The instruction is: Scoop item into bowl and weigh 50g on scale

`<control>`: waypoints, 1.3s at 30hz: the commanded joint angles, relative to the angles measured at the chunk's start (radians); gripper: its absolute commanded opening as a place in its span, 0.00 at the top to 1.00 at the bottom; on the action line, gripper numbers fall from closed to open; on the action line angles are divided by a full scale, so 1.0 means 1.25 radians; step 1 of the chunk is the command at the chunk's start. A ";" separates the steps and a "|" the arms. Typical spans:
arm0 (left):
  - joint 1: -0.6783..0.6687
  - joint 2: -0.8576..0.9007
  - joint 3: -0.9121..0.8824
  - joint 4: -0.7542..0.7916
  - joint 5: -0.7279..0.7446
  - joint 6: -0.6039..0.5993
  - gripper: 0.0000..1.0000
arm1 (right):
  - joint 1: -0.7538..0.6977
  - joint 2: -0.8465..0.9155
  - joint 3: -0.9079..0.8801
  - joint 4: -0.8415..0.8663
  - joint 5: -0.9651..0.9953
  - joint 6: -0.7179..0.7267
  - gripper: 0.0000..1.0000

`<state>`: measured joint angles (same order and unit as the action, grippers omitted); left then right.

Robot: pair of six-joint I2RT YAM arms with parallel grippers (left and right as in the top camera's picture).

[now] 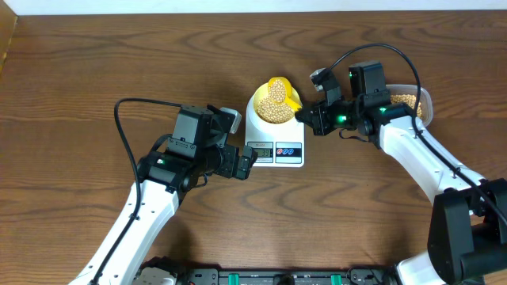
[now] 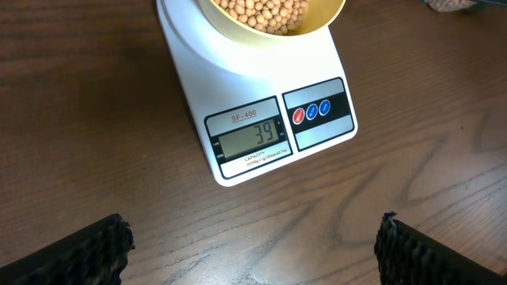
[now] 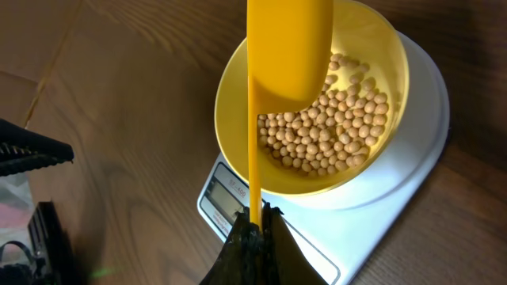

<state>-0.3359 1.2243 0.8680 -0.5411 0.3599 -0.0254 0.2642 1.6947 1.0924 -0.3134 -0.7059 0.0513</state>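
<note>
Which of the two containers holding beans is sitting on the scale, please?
The small pale-yellow bowl, resting on the white scale; the clear tub sits off to the right, apart from the scale.

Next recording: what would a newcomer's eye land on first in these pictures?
A yellow bowl of beans sits on the white scale mid-table. A yellow scoop is over it, its handle pinched in the right gripper, jaws shut. The display reads 39, and the left gripper hangs to the left of the scale, jaws wide open.
</note>
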 commanded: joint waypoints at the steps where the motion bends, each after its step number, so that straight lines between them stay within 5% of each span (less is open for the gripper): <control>1: -0.001 0.003 0.001 0.001 -0.008 0.002 0.00 | 0.003 -0.005 0.002 0.004 0.001 -0.022 0.99; 39: -0.001 0.003 0.001 0.001 -0.008 0.002 0.00 | 0.004 -0.005 0.002 -0.016 0.059 -0.124 0.99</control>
<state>-0.3359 1.2243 0.8680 -0.5415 0.3599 -0.0254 0.2642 1.6947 1.0924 -0.3328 -0.6491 -0.0742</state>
